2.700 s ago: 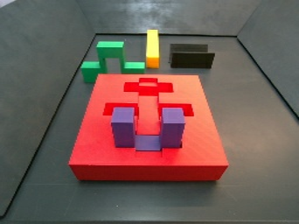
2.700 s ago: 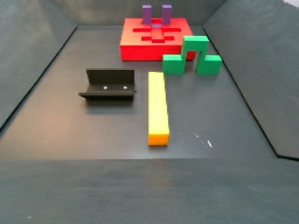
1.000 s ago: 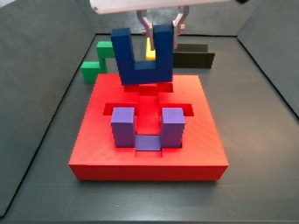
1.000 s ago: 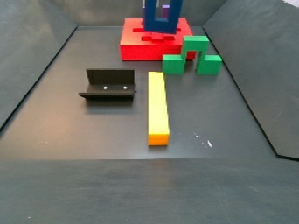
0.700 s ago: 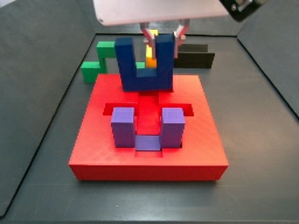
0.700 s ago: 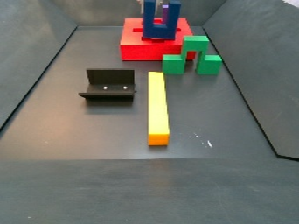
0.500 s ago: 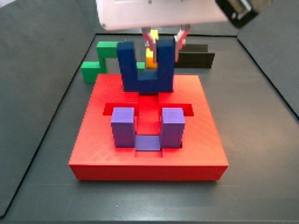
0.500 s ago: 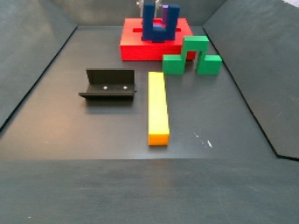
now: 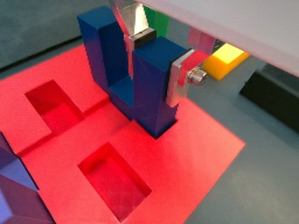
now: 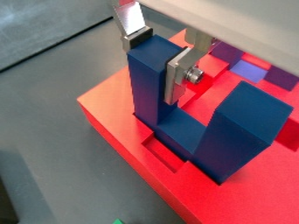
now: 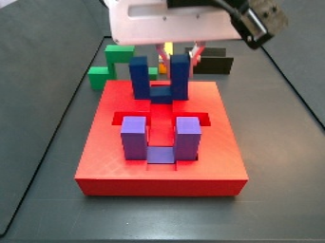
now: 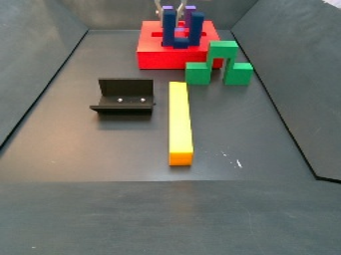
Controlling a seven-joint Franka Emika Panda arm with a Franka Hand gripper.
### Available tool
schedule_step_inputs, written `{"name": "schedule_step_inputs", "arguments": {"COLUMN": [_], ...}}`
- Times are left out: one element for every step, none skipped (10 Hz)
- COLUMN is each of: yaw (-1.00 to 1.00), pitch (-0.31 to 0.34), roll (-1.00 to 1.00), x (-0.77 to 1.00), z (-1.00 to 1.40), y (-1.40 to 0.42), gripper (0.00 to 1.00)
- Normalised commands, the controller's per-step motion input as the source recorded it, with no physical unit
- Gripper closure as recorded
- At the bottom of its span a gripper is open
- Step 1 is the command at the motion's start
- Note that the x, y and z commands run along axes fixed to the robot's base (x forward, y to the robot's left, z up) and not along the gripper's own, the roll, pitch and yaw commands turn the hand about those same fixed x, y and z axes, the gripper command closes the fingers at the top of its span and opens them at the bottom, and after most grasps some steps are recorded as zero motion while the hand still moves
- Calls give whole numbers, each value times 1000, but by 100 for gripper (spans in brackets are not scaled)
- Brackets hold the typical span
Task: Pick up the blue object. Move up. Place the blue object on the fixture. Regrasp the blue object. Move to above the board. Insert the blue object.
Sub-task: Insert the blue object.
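Note:
The dark-blue U-shaped blue object (image 9: 138,83) (image 10: 232,122) stands prongs up on the far part of the red board (image 9: 198,153) (image 11: 159,176). Its bridge meets the board at the far recess; how deep it sits I cannot tell. My gripper (image 9: 156,59) (image 10: 159,55) is shut on one of its prongs, a silver finger (image 9: 181,77) pressed flat on each side. In both side views the blue object (image 11: 162,78) (image 12: 181,28) stands in the far recess of the board. The black fixture (image 12: 124,97) (image 11: 214,63) stands on the floor away from the board.
A lighter purple U-shaped block (image 11: 133,138) stands in the board's near recess. Two open rectangular recesses (image 9: 111,171) lie beside the blue object. A green stepped block (image 12: 220,65) (image 11: 117,59) and a long yellow bar (image 12: 178,120) lie on the floor next to the board.
My gripper has come down with the blue object, from well above the board to its far recess. Nothing else has moved.

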Motion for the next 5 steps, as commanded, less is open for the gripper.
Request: {"name": "schedule_step_inputs", "arguments": {"yaw": [0, 0, 0, 0, 0], "pitch": [49, 46, 26, 39, 0], "roll": [40, 70, 31, 0, 0], "x": [437, 451, 443, 291, 0], "z": [-1000, -1000, -891, -354, -20], "y": [0, 0, 0, -20, 0], "gripper": [100, 100, 100, 100, 100]}}
